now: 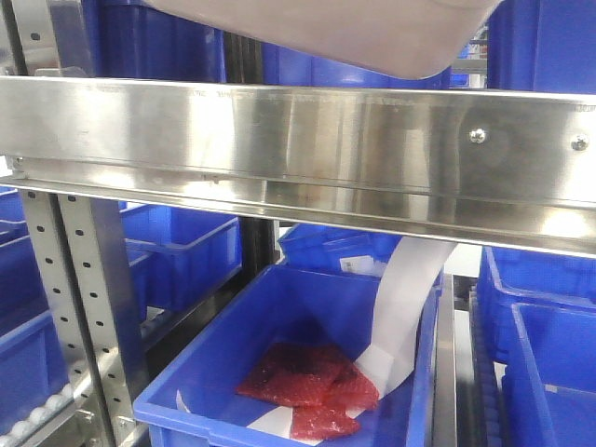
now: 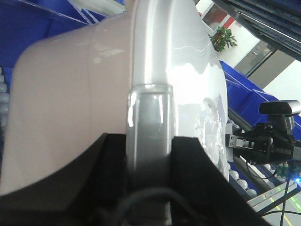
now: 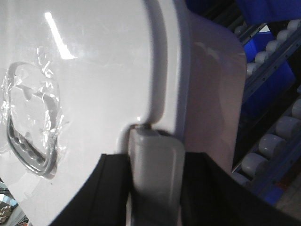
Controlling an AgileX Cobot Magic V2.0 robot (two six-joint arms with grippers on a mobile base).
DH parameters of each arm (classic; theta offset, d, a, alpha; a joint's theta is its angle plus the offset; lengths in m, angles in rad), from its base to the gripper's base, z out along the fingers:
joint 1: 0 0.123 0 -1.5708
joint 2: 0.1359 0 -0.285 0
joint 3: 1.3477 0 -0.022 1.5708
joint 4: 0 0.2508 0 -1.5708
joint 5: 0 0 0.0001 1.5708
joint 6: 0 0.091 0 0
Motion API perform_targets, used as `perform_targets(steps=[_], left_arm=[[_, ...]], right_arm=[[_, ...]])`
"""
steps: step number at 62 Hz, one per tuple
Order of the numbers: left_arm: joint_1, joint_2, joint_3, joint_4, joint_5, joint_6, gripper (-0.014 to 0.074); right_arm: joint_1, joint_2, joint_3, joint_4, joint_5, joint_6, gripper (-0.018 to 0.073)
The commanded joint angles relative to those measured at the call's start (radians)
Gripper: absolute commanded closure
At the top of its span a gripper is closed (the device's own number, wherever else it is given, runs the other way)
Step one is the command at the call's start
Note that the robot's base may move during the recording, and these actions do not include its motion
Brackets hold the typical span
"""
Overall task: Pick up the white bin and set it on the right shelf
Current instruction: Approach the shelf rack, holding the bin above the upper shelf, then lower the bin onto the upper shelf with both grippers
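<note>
The white bin (image 1: 354, 33) hangs tilted at the top of the front view, its pale underside just above the broad steel front rail of the right shelf (image 1: 279, 140). My left gripper (image 2: 149, 155) is shut on the bin's pale rim, with the pinkish bin wall (image 2: 61, 99) to the left and the white inside (image 2: 188, 80) to the right. My right gripper (image 3: 155, 183) is shut on the white rim of the bin, beside its white inside (image 3: 84, 70). A grey object in clear film shows inside the bin.
Below the rail stand several blue bins; the nearest (image 1: 307, 372) holds red packets (image 1: 298, 382) and a white paper strip (image 1: 405, 307). A perforated upright (image 1: 84, 298) stands at left. Roller tracks (image 3: 273, 141) run beside the bin. The right arm's camera (image 2: 277, 136) shows in the left wrist view.
</note>
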Motion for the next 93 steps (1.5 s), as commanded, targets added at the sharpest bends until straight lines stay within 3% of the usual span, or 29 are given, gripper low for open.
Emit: perform_targets(steps=[1, 11, 20, 29, 39, 59, 71, 76, 82, 86, 93], left_arm=[[-0.037, -0.037, -0.027, -0.117, 0.132, 0.006, 0.0714], [-0.025, -0.037, -0.027, -0.138, 0.080, -0.107, 0.0713], [0.017, -0.034, -0.027, -0.131, 0.007, -0.170, 0.0713], [0.045, -0.012, -0.027, -0.123, -0.061, -0.169, 0.0713], [0.035, 0.065, -0.027, -0.149, -0.080, -0.163, 0.0713], [0.023, 0.177, -0.030, -0.230, -0.101, -0.042, 0.0710], [0.023, 0.202, -0.030, -0.225, -0.111, -0.033, 0.0701], [0.023, 0.212, -0.030, -0.218, -0.107, -0.033, 0.0645], [0.023, 0.222, -0.030, -0.216, -0.102, -0.029, 0.0459], [0.023, 0.222, -0.030, -0.209, -0.112, -0.029, 0.0318], [0.025, 0.222, -0.037, -0.209, -0.130, -0.029, 0.0142]], right_arm=[[0.027, -0.043, -0.037, 0.167, 0.171, -0.004, 0.0504], [0.027, -0.043, -0.055, 0.206, 0.155, 0.157, 0.0504], [0.027, -0.042, -0.108, 0.206, 0.132, 0.227, 0.0503], [0.030, -0.027, -0.159, 0.206, 0.090, 0.251, 0.0502], [0.069, 0.017, -0.192, 0.209, 0.044, 0.251, 0.0502], [0.155, 0.145, -0.201, 0.211, -0.028, 0.234, 0.0502], [0.155, 0.190, -0.201, 0.210, -0.025, 0.231, 0.0502], [0.155, 0.201, -0.202, 0.210, -0.020, 0.226, 0.0502], [0.155, 0.204, -0.202, 0.209, -0.012, 0.209, 0.0474], [0.155, 0.204, -0.202, 0.209, -0.011, 0.180, 0.0389], [0.153, 0.204, -0.202, 0.202, -0.023, 0.168, 0.0112]])
